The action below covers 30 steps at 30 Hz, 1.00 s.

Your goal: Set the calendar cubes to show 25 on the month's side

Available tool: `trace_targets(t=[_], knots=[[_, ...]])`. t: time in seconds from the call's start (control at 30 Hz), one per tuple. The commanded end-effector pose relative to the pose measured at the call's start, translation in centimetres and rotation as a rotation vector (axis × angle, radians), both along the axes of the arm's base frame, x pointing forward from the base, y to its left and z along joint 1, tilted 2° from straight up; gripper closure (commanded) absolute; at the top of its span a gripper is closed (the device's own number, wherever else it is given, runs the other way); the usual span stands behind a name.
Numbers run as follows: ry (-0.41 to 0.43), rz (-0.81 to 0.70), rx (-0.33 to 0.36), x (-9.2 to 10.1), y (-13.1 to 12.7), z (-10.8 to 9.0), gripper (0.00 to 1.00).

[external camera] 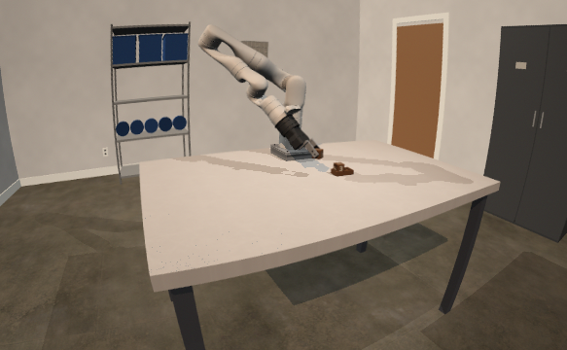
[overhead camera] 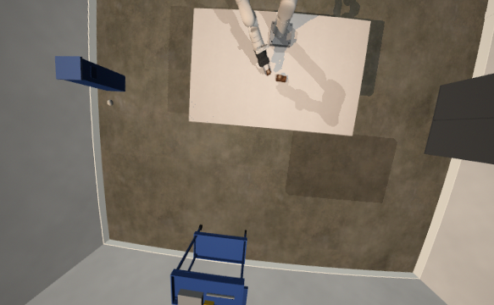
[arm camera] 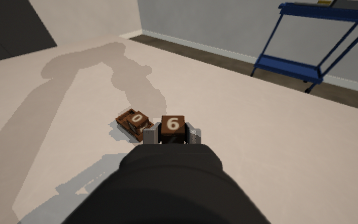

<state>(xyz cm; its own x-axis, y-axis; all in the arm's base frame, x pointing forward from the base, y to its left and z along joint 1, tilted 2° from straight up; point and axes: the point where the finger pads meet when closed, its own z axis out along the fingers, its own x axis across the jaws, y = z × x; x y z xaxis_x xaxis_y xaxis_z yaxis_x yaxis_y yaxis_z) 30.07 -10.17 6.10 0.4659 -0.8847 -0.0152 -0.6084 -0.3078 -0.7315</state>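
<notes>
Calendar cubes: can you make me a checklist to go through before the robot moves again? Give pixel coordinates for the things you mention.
1. Tool (overhead camera: 268,71) (external camera: 316,153) (arm camera: 173,129) has the 6 cube (overhead camera: 269,73) (external camera: 319,154) (arm camera: 173,123) between its fingers: ok.
2. Tray (overhead camera: 285,80) (external camera: 348,172) (arm camera: 123,121) is on the table (overhead camera: 230,97) (external camera: 264,209) (arm camera: 260,150): ok.
3. Both cubes in the tray: not ok, only the 0 cube (external camera: 338,166) (arm camera: 137,119) is there.
4. Month's name seen: cannot tell, too small.
5. Front digits read 25: not ok.
</notes>
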Motion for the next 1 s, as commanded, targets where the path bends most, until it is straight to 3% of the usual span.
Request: trace_targets(t=[0.0,0.97], knots=[[0.0,0.0,0.0,0.0,0.0,0.0,0.4],[0.0,0.0,0.0,0.1,0.1,-3.3,0.4]])
